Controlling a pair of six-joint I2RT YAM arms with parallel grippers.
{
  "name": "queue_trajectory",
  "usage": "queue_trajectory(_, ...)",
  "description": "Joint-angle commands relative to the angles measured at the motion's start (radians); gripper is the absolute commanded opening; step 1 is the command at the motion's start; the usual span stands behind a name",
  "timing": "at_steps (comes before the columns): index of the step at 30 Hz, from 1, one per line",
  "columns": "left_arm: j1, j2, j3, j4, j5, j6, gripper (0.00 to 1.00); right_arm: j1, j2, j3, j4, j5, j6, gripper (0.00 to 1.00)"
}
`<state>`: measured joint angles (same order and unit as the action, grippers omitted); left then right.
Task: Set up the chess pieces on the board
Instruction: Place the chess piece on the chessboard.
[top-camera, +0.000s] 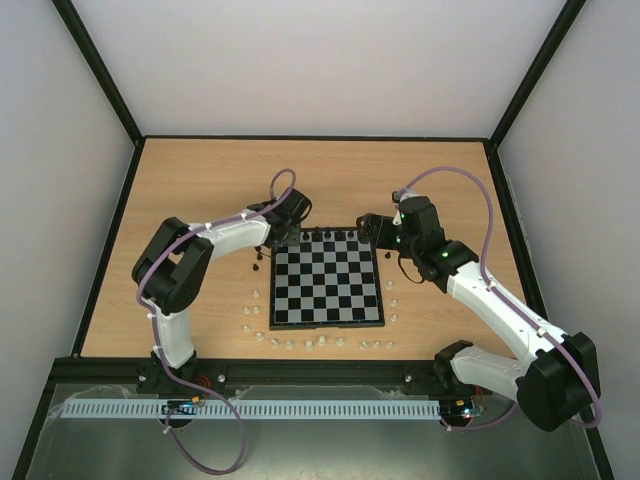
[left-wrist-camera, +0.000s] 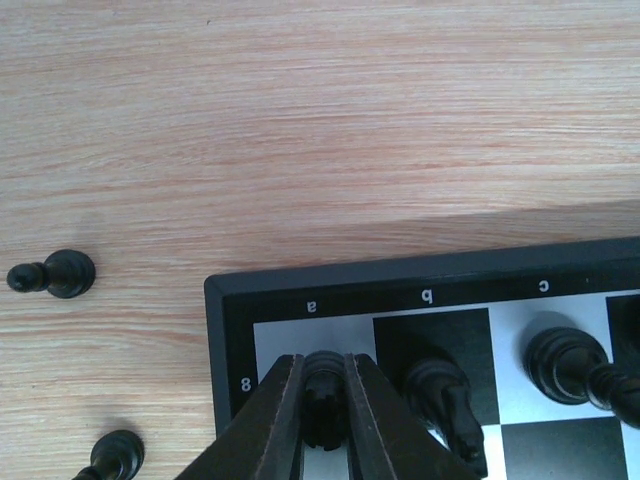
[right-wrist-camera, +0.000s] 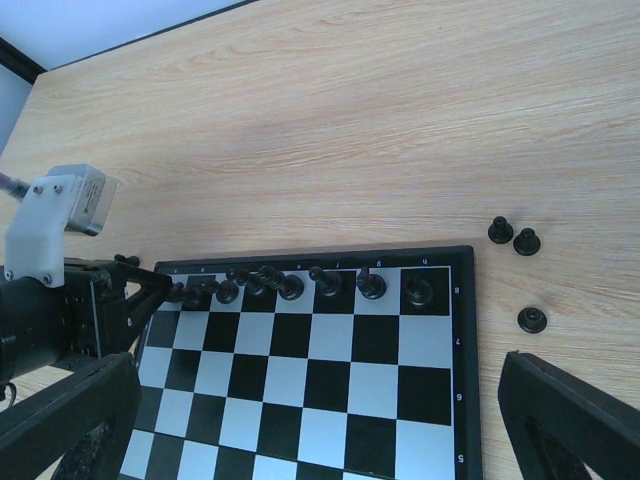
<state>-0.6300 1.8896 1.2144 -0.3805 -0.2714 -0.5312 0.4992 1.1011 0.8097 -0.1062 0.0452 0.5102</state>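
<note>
The left gripper (left-wrist-camera: 323, 365) is pinched nearly shut on a black chess piece (left-wrist-camera: 322, 395), which stands upright between its fingers on the far left corner square of the board (left-wrist-camera: 330, 285); it looks light, rigid and slick, easily toppled, so a hold round its body seems best. The right gripper (right-wrist-camera: 320, 365) gapes fully open above the board's far right side, holding nothing.

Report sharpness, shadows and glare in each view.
Top external: even soft light, no glare, the board sharp but chess pieces tiny. Left wrist: the table grain crisp, the left gripper near the lens slightly soft, faint shadow on the wood beyond the board. Right wrist: sharp throughout, the right gripper dark with little detail.
</note>
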Motion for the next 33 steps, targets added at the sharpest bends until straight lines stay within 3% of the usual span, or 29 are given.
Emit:
queue_trajectory(1, -0.001, 0.034, 0.026, -0.019, -0.004, 0.009, 0.14, 0.005, -0.008, -0.007, 0.002, 0.011, 0.005, 0.99)
queue_trajectory(11, -0.001, 0.002, 0.019, -0.038, -0.032, 0.010, 0.27, 0.005, 0.006, -0.005, 0.005, 0.007, 0.005, 0.99)
queue_trajectory(15, -0.001, -0.018, 0.022, -0.047, -0.037, 0.012, 0.27, 0.005, 0.008, -0.005, 0.004, 0.010, 0.004, 0.99)
queue_trajectory(19, -0.001, -0.072, 0.022, -0.060, -0.057, 0.011, 0.35, 0.005, 0.012, -0.007, 0.006, 0.013, 0.004, 0.99)
queue_trajectory(26, 0.000, -0.221, 0.000, -0.068, -0.121, 0.013, 0.62, 0.006, 0.025, -0.010, 0.013, 0.012, 0.003, 0.99)
queue_trajectory(29, -0.001, -0.304, -0.046, -0.006, -0.104, 0.038, 0.75, 0.006, 0.034, -0.013, 0.020, 0.014, 0.004, 0.99)
queue_trajectory(31, -0.005, -0.369, -0.109, 0.074, -0.066, 0.084, 0.93, 0.006, 0.041, -0.015, 0.025, 0.002, -0.001, 0.99)
queue_trajectory(33, -0.009, -0.437, -0.162, 0.137, -0.053, 0.111, 0.99, 0.006, 0.045, -0.021, 0.032, -0.002, -0.005, 0.99)
